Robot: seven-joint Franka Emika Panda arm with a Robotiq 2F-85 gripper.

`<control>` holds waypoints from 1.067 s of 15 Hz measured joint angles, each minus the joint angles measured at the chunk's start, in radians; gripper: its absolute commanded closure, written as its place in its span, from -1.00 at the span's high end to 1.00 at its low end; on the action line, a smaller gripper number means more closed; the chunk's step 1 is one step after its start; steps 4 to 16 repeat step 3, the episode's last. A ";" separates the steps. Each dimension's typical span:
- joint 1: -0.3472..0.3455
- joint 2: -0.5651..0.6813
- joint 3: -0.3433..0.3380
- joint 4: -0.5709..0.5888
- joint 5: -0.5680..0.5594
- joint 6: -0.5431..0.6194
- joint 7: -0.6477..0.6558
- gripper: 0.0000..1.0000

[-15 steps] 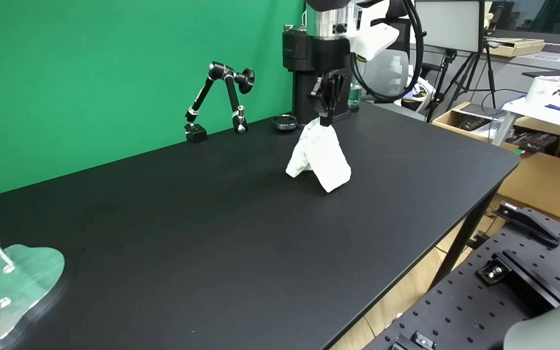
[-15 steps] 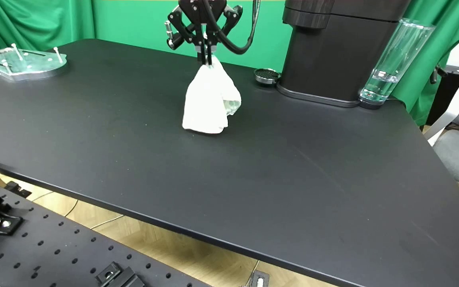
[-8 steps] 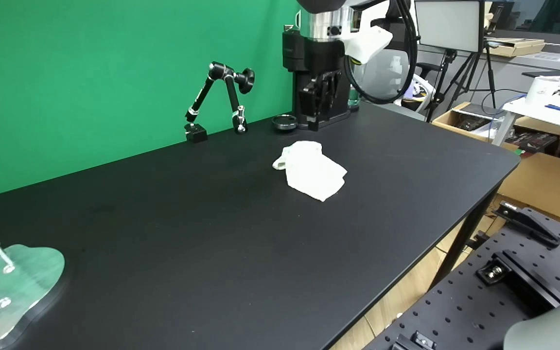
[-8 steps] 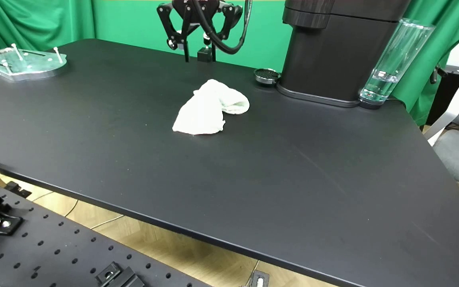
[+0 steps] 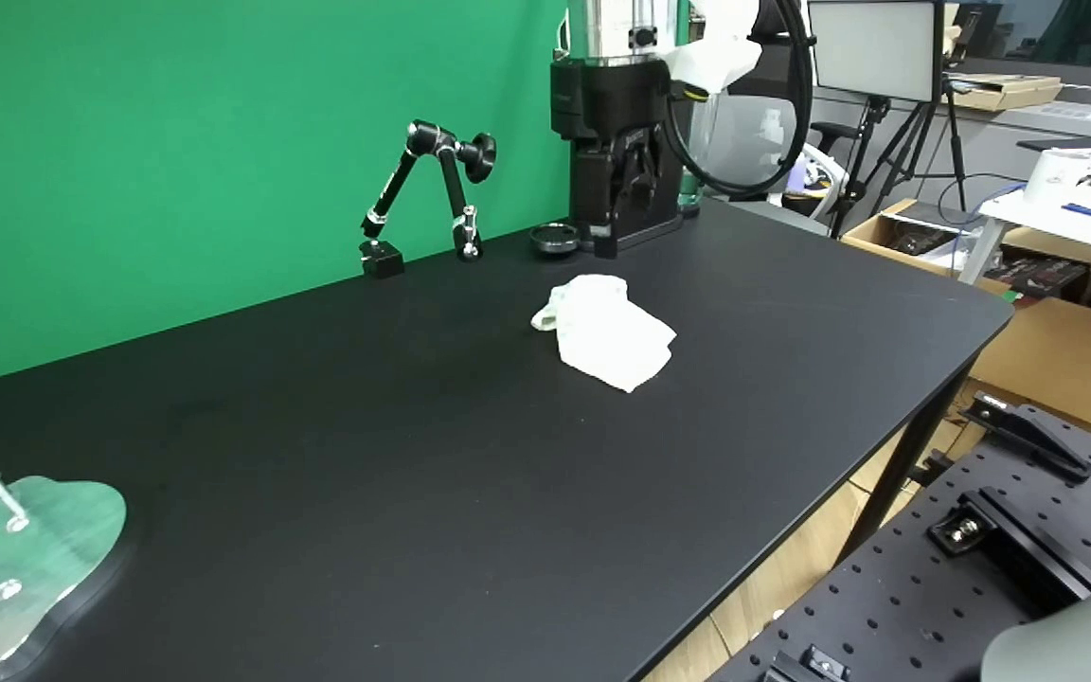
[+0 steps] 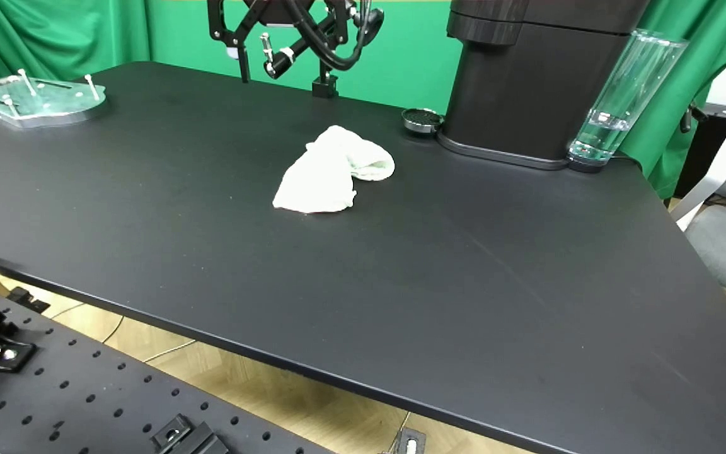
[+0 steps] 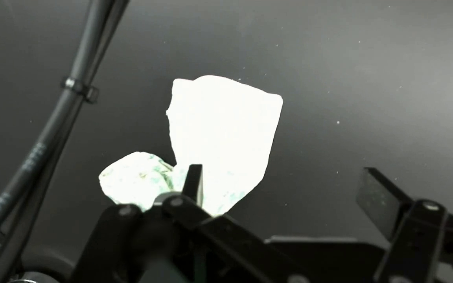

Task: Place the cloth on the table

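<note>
White cloth (image 5: pixel 614 339), loosely folded, lying on black table (image 5: pixel 394 493).

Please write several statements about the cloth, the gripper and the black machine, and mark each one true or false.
1. The white cloth lies on the black table. True.
2. The gripper is open. True.
3. The white cloth hangs from the gripper. False: it rests on the table, not held.
4. A small round dish stands beside the black machine. True.
5. The white cloth is spread out flat. False: it is bunched and partly folded.
</note>
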 measured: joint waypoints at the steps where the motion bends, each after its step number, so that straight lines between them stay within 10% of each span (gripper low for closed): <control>1: 0.000 -0.005 0.000 0.000 -0.001 -0.024 0.000 1.00; 16: 0.000 -0.009 0.000 0.002 -0.003 -0.061 0.000 1.00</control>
